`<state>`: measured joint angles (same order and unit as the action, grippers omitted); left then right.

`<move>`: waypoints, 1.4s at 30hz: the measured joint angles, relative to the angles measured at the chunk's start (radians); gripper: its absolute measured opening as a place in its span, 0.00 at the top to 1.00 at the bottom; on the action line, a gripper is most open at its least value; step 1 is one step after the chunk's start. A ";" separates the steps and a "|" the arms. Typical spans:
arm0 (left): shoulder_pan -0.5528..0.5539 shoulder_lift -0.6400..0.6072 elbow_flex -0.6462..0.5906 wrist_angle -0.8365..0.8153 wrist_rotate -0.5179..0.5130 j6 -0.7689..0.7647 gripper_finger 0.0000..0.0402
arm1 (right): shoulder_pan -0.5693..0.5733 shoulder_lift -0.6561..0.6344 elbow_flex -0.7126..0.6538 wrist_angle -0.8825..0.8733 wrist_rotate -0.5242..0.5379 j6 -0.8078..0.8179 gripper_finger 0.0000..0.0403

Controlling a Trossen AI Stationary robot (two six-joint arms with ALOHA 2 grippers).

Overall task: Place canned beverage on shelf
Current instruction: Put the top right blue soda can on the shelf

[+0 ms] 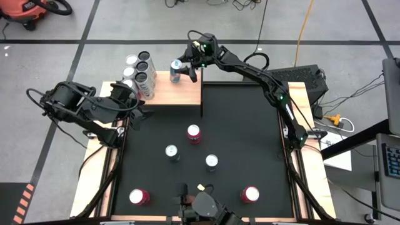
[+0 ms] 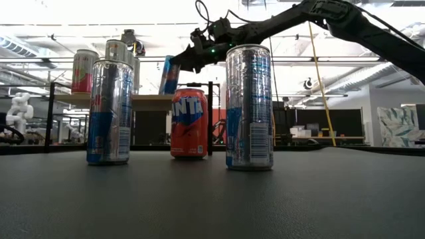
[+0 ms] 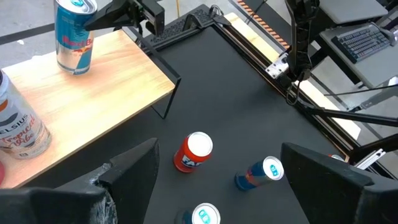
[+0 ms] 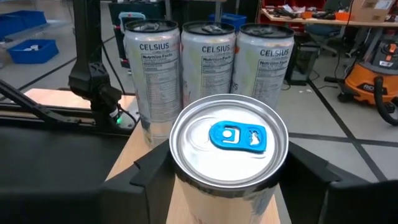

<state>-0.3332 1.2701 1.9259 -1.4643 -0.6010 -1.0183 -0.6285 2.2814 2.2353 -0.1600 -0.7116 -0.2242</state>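
Overhead, the large black tabletop mat [image 1: 244, 119] fills most of the table, and the rectangular pale-wood shelf on thin black supports [image 1: 181, 94] stands at its far left corner. The dark right arm stretches from its base at the mat's right edge diagonally across the far side, wrist bent so that the right gripper [image 1: 182, 70] sits over the shelf's far edge. Its two fingers stand partly apart on either side of the slim blue-and-silver can with a blue pull tab [image 4: 229, 140]; that can is held tilted at the shelf board near its far edge. The dark left arm is folded beside the mat's left edge, with the left gripper [image 1: 139, 107] hovering at the shelf's left end, fingers [image 3: 134, 168] spread wide and holding nothing.

Along the shelf's far left corner stands a cluster of tall white Celsius cans [image 1: 142, 72]. On the mat itself, a short orange Fanta can [image 1: 194, 133] stands just in front of the shelf, two slim blue-and-silver cans [image 1: 172, 152] stand near the mat's middle, and two red-and-pink cans [image 1: 139, 197] stand towards the near edge, well apart.
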 joint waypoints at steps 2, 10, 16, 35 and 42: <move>0.000 0.000 0.000 0.000 0.000 0.000 0.16 | 0.000 0.000 0.000 -0.009 0.001 0.000 0.45; 0.000 0.000 0.000 0.000 0.000 0.000 0.16 | 0.000 0.000 0.000 -0.004 0.007 0.000 0.35; 0.000 0.000 0.000 0.000 0.000 0.000 0.16 | -0.001 0.008 0.002 -0.006 0.007 0.001 0.34; 0.000 0.000 0.000 -0.001 -0.003 0.003 0.16 | 0.000 -0.172 0.002 -0.211 0.149 0.146 0.34; 0.000 0.000 0.000 -0.002 -0.014 0.008 0.16 | 0.019 -0.169 0.000 -0.476 0.172 0.186 0.40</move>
<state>-0.3332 1.2705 1.9259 -1.4666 -0.6155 -1.0099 -0.6097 2.1129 2.2353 -0.6361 -0.5392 -0.0383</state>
